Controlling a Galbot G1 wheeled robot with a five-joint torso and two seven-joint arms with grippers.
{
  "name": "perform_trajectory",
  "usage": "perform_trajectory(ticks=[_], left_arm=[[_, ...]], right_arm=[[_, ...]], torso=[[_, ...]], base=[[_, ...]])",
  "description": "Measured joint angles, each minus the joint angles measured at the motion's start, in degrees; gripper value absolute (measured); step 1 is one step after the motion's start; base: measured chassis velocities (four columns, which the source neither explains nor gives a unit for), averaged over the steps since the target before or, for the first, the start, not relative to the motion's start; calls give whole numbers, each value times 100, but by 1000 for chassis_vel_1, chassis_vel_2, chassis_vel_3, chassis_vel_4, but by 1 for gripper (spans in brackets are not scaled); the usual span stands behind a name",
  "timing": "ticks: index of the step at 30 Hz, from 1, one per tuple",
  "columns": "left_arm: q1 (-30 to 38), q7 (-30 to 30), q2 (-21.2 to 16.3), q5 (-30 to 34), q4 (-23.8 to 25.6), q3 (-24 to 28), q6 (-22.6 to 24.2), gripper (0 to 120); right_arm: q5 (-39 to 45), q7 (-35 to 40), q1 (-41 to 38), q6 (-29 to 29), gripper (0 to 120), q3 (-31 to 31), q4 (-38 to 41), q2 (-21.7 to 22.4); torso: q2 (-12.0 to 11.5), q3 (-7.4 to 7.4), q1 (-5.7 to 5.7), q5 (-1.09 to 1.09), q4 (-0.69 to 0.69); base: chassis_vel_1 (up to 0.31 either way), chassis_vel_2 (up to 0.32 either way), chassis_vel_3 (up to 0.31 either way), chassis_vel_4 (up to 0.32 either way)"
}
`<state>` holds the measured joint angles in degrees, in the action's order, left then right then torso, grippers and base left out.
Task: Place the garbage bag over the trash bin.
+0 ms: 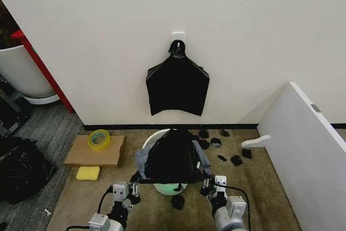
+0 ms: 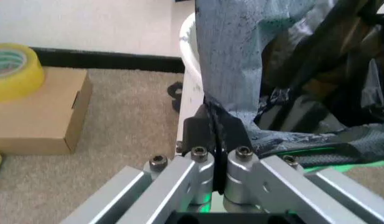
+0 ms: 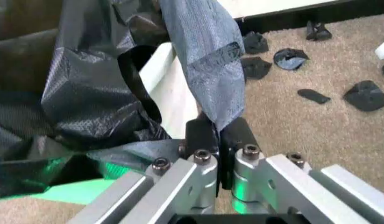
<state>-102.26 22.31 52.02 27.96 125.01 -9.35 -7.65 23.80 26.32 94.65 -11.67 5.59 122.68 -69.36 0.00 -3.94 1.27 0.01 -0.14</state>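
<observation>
**Both end effectors pinch the bag's edge at the bin**

The garbage bag point(image 1: 172, 155) hangs stretched between the two end effectors, draped over the trash bin point(image 1: 162, 134), which stands on the carpet close to the wall. The left end effector point(image 1: 133, 183) sits at the bag's lower left corner; in the left wrist view point(image 2: 215, 133) its black pads are pressed together with a strip of bag film clamped between them, right beside the bin's white wall point(image 2: 192, 84). The right end effector point(image 1: 207, 183) mirrors it at the lower right corner; the right wrist view point(image 3: 218, 135) shows its pads closed tight on another fold of film, also next to the bin's side point(image 3: 170, 88). The bag's bottom edge runs nearly straight from one grip to the other, across the bin's near side, with the pale green base showing just beneath it.

No readable writing appears on the bag, the bin or the other items.

The bag is thin, glossy and crinkled, black where bunched and greyish where pulled taut. The bin is smooth cream-white plastic with a rolled rim. To the left, a roll of yellow tape point(image 1: 99, 138) rests on a flat cardboard box point(image 1: 95, 152), with a yellow sponge point(image 1: 88, 173) just in front. A flat black bag point(image 1: 177, 86) hangs from a wall hook, and small black scraps point(image 1: 236, 159) lie scattered on the carpet to the right.
</observation>
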Motion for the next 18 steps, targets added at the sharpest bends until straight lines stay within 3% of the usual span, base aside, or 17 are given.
perform_trajectory(ticks=[18], left_arm=[[616, 32, -37, 424, -611, 123, 141, 0]], right_arm=[[-152, -45, -452, -132, 0, -66, -537, -20]], torso=[[-1, -1, 1, 0, -1]], base=[[0, 0, 0, 0]])
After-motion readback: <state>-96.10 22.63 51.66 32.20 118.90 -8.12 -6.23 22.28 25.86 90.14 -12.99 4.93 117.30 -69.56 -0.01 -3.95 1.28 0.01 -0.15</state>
